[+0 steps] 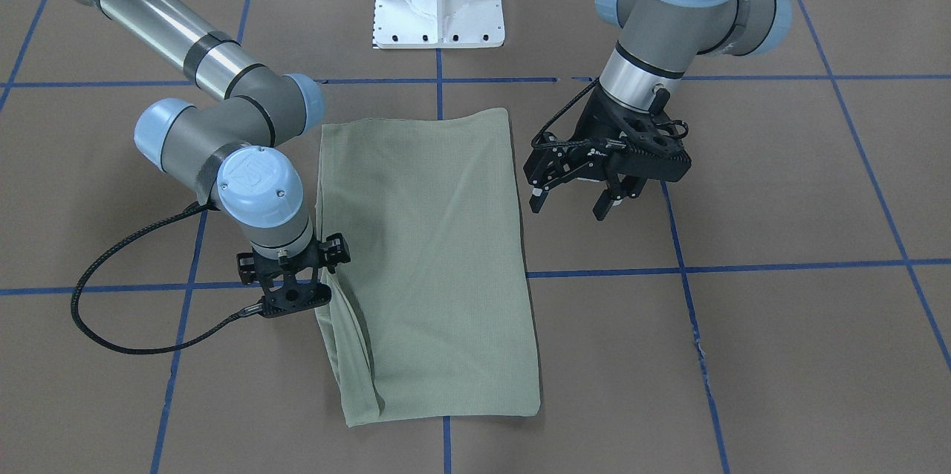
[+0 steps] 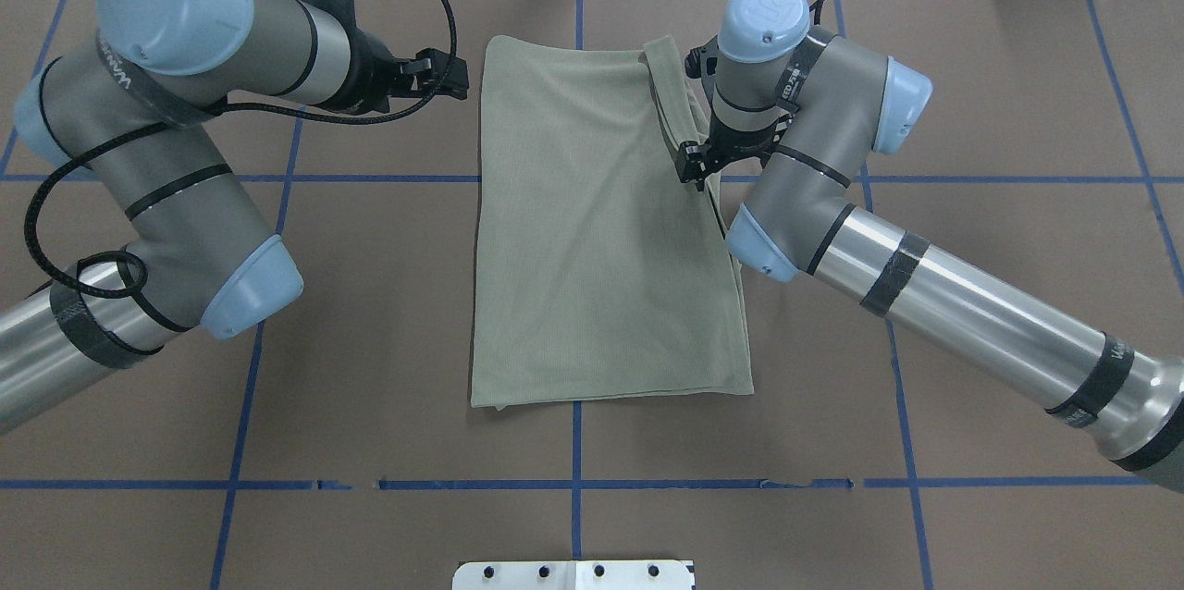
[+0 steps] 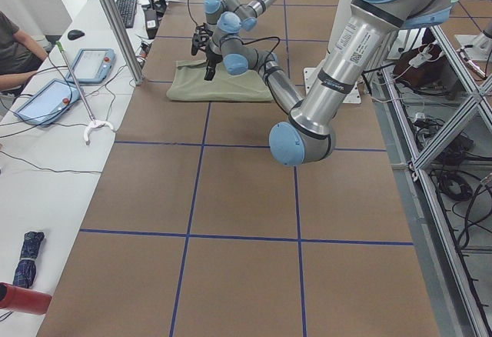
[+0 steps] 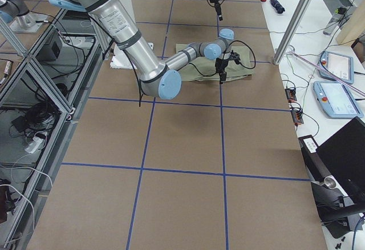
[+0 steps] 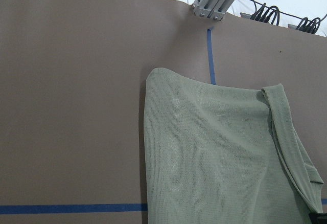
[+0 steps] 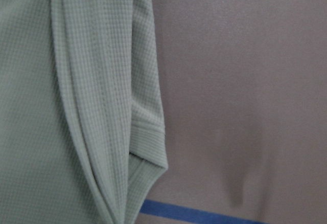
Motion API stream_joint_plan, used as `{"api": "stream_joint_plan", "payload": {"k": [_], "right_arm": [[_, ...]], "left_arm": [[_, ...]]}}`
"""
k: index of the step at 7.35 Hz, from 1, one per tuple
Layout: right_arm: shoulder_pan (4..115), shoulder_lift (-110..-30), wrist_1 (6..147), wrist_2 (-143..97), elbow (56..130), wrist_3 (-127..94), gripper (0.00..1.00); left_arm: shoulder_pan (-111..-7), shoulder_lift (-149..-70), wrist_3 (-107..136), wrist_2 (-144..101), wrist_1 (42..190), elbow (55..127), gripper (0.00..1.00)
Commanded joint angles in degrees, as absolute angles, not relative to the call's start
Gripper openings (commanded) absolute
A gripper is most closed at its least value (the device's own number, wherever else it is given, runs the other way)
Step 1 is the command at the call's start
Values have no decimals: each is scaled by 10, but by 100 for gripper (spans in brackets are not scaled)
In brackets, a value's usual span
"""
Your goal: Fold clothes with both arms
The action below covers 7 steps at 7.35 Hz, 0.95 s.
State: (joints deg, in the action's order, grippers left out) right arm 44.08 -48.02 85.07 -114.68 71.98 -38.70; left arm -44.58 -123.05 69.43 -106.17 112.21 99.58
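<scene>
The left gripper hangs just beside the shirt's left long edge, off the cloth, its fingers spread apart and holding nothing. The shirt lies flat at the middle of the tabletop, a little nearer the far edge than the robot's side, folded to a long rectangle. It looks a light, limp knit that will sag from wherever it is pinched and take no harm from a firm grip. A sleeve lies folded in along its right long edge with the cuff loose, so a grasp there should catch every layer. The corners of a short end seem the best holds. The right gripper stands over that right edge, pointing down at the cloth; I cannot tell whether its fingers are closed on it.
</scene>
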Motion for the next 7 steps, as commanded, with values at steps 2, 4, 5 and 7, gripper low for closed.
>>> {"api": "stream_joint_plan", "payload": {"k": [2,4,5,7], "right_arm": [[459,-482,851,-1149,718,-370,100],[469,-433,849,-1147,689,-374,100],[468,-377,847,-1146,621,-375,100],[464,-345,842,-1140,571,-372,100]], "left_arm": [[-446,-1236,694,-1062,1122,993,100],[-453,-1236,693,-1063,1123,992,100],[-458,-1236,693,-1063,1124,991,100],[-466,-1236,657,-1063,1122,990,100]]}}
